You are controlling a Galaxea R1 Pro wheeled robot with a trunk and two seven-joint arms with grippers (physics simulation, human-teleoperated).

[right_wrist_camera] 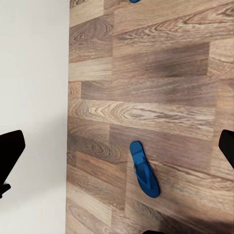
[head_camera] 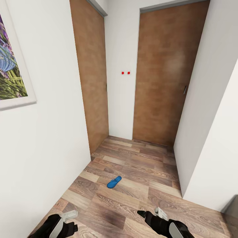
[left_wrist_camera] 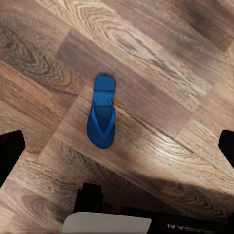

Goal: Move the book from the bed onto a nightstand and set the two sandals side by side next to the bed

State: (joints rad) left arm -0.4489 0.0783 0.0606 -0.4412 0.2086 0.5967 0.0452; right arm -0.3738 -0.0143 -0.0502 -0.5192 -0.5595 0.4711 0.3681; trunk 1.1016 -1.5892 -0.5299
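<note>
A: Where did the sandal (head_camera: pixel 114 182) lie?

B: It lay flat on the wood-plank floor (head_camera: pixel 138 172), strap side up, in the middle of a narrow passage, ahead of the robot and between the lines of its two arms. The left wrist view showed a blue sandal (left_wrist_camera: pixel 101 111) alone on the planks, and the right wrist view showed a blue sandal (right_wrist_camera: pixel 144 169) near the foot of a white wall (right_wrist_camera: pixel 31 97). A further scrap of blue touched that view's edge; it was too small to identify.

A: State of the end effectors?

B: The left gripper (head_camera: pixel 67 216) and the right gripper (head_camera: pixel 152 212) hung low over the floor, well apart from the sandal. Each wrist view showed its dark fingertips (left_wrist_camera: pixel 10 151) (right_wrist_camera: pixel 9 153) at opposite edges of the frame, so the jaws of both stood wide, holding nothing.

A: Surroundings?

B: Two brown wooden doors (head_camera: pixel 163 72) closed off the far end, one on the left side and one facing. A white wall section between them carried two small red dots (head_camera: pixel 125 72). A framed flower picture (head_camera: pixel 11 62) hung on the left wall.
</note>
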